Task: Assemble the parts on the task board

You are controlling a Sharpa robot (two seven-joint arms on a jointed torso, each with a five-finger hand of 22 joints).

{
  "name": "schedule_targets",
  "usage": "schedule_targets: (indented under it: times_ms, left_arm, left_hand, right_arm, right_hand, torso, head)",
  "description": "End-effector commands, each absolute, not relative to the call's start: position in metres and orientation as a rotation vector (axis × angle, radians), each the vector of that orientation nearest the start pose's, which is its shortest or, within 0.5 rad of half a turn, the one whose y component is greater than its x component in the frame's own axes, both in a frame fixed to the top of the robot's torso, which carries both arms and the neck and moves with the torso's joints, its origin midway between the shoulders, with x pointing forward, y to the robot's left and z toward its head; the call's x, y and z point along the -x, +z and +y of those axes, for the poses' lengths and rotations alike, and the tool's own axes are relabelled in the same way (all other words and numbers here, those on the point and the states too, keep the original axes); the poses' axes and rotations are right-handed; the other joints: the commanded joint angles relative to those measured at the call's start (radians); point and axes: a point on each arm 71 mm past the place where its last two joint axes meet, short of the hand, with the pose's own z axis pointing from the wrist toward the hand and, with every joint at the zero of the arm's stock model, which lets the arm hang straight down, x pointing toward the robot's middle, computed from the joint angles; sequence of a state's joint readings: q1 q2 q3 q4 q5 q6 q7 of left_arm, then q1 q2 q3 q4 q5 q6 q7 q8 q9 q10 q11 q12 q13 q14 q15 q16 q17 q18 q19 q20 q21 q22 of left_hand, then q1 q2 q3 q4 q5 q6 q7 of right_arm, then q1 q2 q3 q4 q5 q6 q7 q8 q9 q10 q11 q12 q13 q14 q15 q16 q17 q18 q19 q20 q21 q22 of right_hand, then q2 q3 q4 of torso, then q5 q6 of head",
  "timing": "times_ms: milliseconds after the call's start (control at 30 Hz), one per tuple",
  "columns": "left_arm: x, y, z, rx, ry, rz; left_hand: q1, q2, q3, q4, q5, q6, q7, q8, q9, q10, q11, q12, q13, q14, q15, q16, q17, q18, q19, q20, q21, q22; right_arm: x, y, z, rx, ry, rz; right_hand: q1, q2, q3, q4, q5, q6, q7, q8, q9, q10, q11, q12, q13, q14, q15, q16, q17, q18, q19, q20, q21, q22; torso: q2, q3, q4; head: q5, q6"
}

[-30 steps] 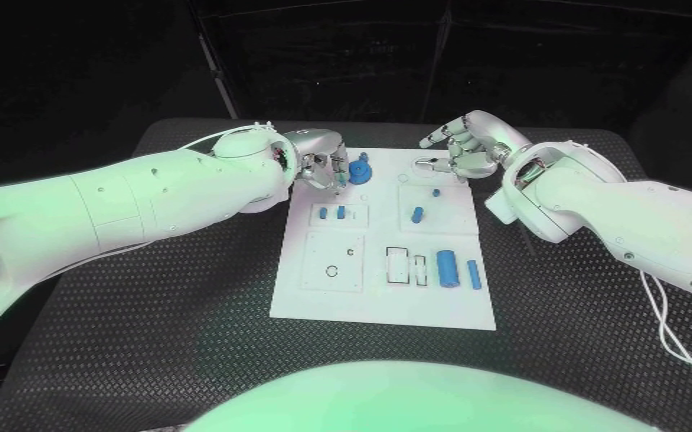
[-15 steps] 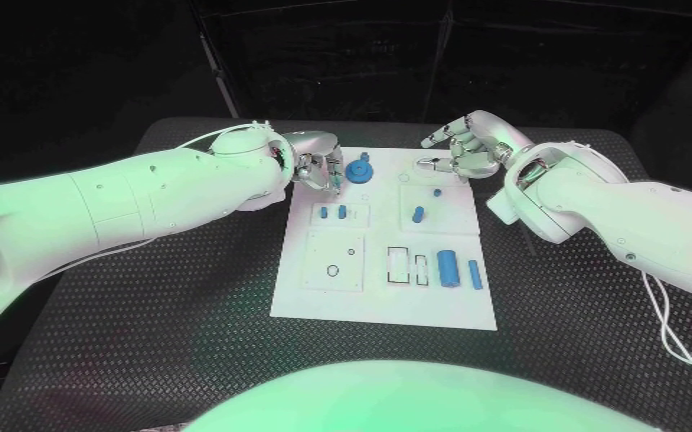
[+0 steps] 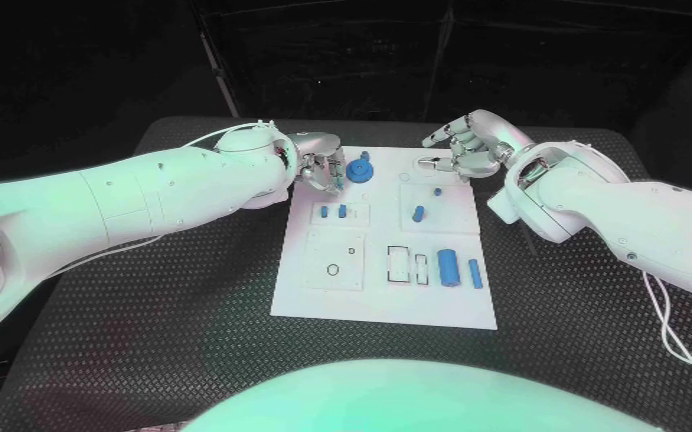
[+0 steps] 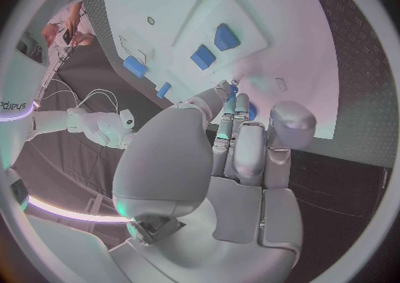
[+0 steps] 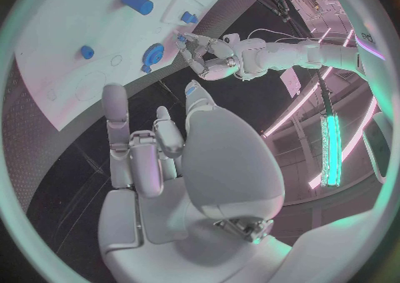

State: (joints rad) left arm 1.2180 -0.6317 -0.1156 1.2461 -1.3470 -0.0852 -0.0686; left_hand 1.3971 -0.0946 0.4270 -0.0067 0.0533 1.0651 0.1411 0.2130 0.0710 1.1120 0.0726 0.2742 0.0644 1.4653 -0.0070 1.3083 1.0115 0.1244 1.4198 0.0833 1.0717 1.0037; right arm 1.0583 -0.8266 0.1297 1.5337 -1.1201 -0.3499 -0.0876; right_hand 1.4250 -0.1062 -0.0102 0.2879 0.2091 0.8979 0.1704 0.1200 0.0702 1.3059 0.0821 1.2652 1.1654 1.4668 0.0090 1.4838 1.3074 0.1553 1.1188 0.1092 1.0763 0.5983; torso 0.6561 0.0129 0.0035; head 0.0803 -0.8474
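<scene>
Black, ridged table [image 3: 173,282] carries the white task board [image 3: 346,297] at its middle, with blue parts [image 3: 449,268] lying in its recesses and a round blue part [image 3: 359,170] standing near its far edge. Just beside that round part, the left hand [image 3: 317,166] hangs with fingers curled close together; whether they touch it I cannot tell. At the board's far right corner, the right hand [image 3: 469,147] hovers, fingers loosely spread around nothing.

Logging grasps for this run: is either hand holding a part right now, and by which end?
Cannot be told for the left hand: its fingers close beside the round blue part. The right hand holds nothing.
</scene>
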Motion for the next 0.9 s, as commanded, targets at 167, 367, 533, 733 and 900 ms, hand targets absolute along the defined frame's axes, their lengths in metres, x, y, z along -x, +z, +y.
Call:
schedule_targets:
  times_ms: [167,367,533,733,900]
  left_arm:
    - [-0.5212,-0.2353,0.1694,-0.187,-0.620,1.989]
    - [-0.5212,-0.2368,0.1683,-0.188,-0.617,1.998]
    - [-0.5218,-0.2379,0.1681,-0.188,-0.612,2.005]
    - [-0.5228,-0.2392,0.1689,-0.187,-0.603,2.014]
    - [-0.5232,-0.2395,0.1692,-0.187,-0.602,2.016]
  left_hand:
    - [-0.010,0.003,0.004,0.002,0.001,0.007,-0.001,-0.006,0.000,0.008,0.000,-0.007,0.002,0.013,-0.007,0.003,-0.003,-0.010,0.006,0.002,0.004,0.002]
    - [-0.010,0.003,0.004,0.002,0.001,0.007,-0.001,-0.006,0.000,0.008,0.000,-0.007,0.002,0.013,-0.007,0.003,-0.003,-0.010,0.006,0.002,0.004,0.002]
    - [-0.011,0.003,0.004,0.002,0.001,0.007,-0.001,-0.006,0.000,0.009,0.000,-0.008,0.002,0.013,-0.007,0.003,-0.004,-0.010,0.006,0.002,0.005,0.002]
    - [-0.011,0.003,0.004,0.002,0.001,0.007,-0.001,-0.006,0.000,0.009,0.000,-0.008,0.002,0.013,-0.007,0.003,-0.004,-0.010,0.006,0.002,0.005,0.002]
    - [-0.011,0.003,0.005,0.002,0.001,0.007,-0.001,-0.007,0.000,0.009,0.000,-0.009,0.002,0.012,-0.007,0.002,-0.005,-0.010,0.005,0.002,0.004,0.002]
  right_arm:
    - [-0.4829,-0.1899,-0.1955,-0.281,0.898,1.692]
    - [-0.4829,-0.1900,-0.1952,-0.280,0.899,1.693]
    - [-0.4829,-0.1900,-0.1952,-0.279,0.900,1.693]
    - [-0.4829,-0.1899,-0.1954,-0.280,0.899,1.693]
    - [-0.4828,-0.1899,-0.1956,-0.280,0.898,1.693]
  right_hand:
    - [-0.006,0.007,-0.004,-0.002,0.004,-0.003,-0.004,0.004,0.000,-0.007,-0.003,-0.003,0.001,0.055,-0.007,-0.006,0.051,0.013,-0.005,0.000,-0.004,-0.001]
    - [-0.006,0.007,-0.004,-0.002,0.004,-0.003,-0.004,0.004,0.000,-0.007,-0.003,-0.003,0.001,0.055,-0.007,-0.006,0.051,0.013,-0.005,0.000,-0.004,-0.001]
    - [-0.006,0.007,-0.004,-0.002,0.004,-0.003,-0.004,0.004,0.000,-0.007,-0.003,-0.003,0.001,0.055,-0.007,-0.006,0.051,0.013,-0.005,0.000,-0.004,-0.001]
    - [-0.006,0.007,-0.004,-0.002,0.004,-0.003,-0.004,0.004,0.000,-0.007,-0.003,-0.003,0.001,0.055,-0.007,-0.006,0.051,0.013,-0.005,0.000,-0.004,-0.001]
    - [-0.006,0.007,-0.004,-0.002,0.004,-0.003,-0.004,0.004,0.000,-0.007,-0.003,-0.003,0.001,0.055,-0.007,-0.006,0.051,0.013,-0.005,0.000,-0.004,-0.001]
  torso:
    - [0.000,-0.0003,0.0011]
    - [0.000,-0.0009,0.0006]
    - [0.000,-0.0003,0.0004]
    - [0.000,-0.0002,0.0010]
    - [0.000,-0.0004,0.0008]
  head:
    - [-0.001,-0.004]
    - [-0.001,-0.004]
    - [-0.002,-0.005]
    - [-0.002,-0.007]
    - [-0.003,-0.008]
